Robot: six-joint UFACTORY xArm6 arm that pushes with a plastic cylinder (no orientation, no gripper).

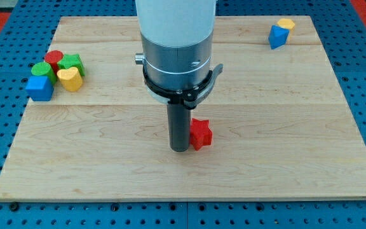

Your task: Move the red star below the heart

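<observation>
The red star (201, 133) lies near the middle of the wooden board, slightly toward the view's bottom. My tip (180, 149) stands right against the star's left side, touching it. The yellow heart (70, 79) lies far off at the view's upper left, in a cluster with a red cylinder (54, 59), a green cylinder (41, 69), a green block (74, 63) and a blue block (40, 88). The rod and arm body hide part of the board above the tip.
A blue block (277, 37) with a yellow block (286, 25) touching it sits at the view's upper right. The wooden board (284, 159) lies on a blue pegboard surface with red areas at the top corners.
</observation>
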